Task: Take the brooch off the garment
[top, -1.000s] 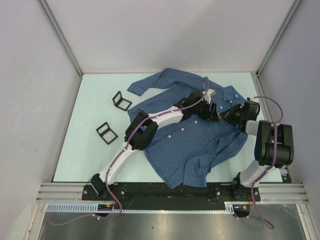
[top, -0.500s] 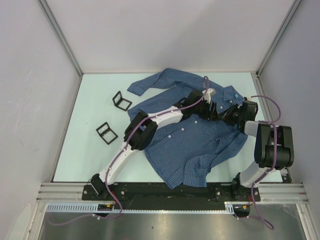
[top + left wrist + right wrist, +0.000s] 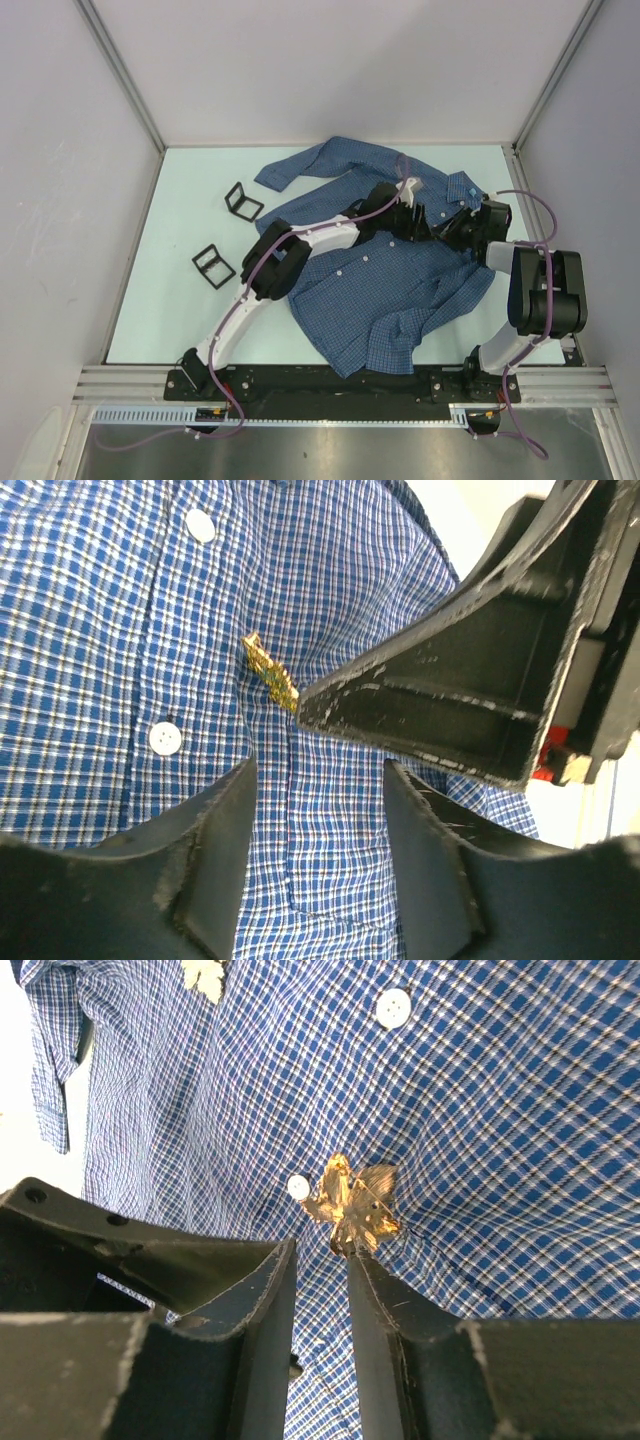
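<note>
The garment (image 3: 400, 290), a blue checked shirt, lies spread on the pale table (image 3: 200, 310). A gold leaf-shaped brooch (image 3: 355, 1205) is pinned beside a white button (image 3: 298, 1187); it also shows edge-on as the brooch (image 3: 270, 670) in the left wrist view. My right gripper (image 3: 320, 1255) stands narrowly open just below it, with only fabric in the gap. Its right fingertip (image 3: 358, 1260) touches the brooch's lower edge. My left gripper (image 3: 320, 770) is open over the placket, a short way from the brooch. In the top view both grippers (image 3: 418, 222) (image 3: 450, 232) meet near the collar and hide the brooch.
Two small black frames (image 3: 243, 201) (image 3: 212, 266) stand on the table left of the shirt. A teal tag (image 3: 470, 190) sits at the collar. My right gripper's finger (image 3: 450, 690) crosses the left wrist view close to the brooch. Walls enclose the table on three sides.
My left gripper has shifted slightly left and back over the shirt and narrowed a little. The right gripper has edged slightly left. The shirt has not moved.
</note>
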Robot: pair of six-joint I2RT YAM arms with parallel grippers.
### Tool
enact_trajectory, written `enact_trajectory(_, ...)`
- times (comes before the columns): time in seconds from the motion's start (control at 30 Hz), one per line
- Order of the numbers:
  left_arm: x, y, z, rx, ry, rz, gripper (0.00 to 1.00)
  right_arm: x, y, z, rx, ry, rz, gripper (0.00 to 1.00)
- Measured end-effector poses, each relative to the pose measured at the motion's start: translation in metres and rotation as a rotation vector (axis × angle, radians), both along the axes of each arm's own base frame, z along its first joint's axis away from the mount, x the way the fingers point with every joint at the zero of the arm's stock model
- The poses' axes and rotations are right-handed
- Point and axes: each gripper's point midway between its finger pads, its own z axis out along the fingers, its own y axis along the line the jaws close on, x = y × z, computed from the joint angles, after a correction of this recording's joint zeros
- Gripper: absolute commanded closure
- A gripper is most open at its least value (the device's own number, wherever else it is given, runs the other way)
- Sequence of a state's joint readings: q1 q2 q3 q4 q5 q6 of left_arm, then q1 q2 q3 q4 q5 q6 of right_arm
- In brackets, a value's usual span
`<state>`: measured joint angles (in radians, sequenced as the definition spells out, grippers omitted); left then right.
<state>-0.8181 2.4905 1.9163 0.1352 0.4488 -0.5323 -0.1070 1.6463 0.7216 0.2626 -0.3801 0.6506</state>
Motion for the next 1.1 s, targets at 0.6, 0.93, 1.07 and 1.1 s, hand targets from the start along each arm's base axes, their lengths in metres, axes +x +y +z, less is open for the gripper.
enact_trajectory(0.6, 0.006, -0.006, 0.013, -0.030, 0.023, 0.004, 0.46, 0.007, -0.004, 0.006, -0.015, -0.038, -0.015, 0.63)
enact_trajectory(0.93, 0.019, -0.017, 0.014, -0.044, 0.007, 0.025, 0.48, 0.008, -0.020, 0.018, -0.076, -0.067, -0.050, 0.69)
enact_trajectory(1.07, 0.025, -0.018, 0.010, -0.028, 0.002, 0.055, 0.53, 0.006, -0.021, 0.010, -0.087, -0.041, -0.049, 0.73)
enact_trajectory(1.1, 0.026, -0.018, 0.010, -0.025, 0.000, 0.062, 0.55, 0.005, -0.021, 0.007, -0.091, -0.032, -0.047, 0.75)
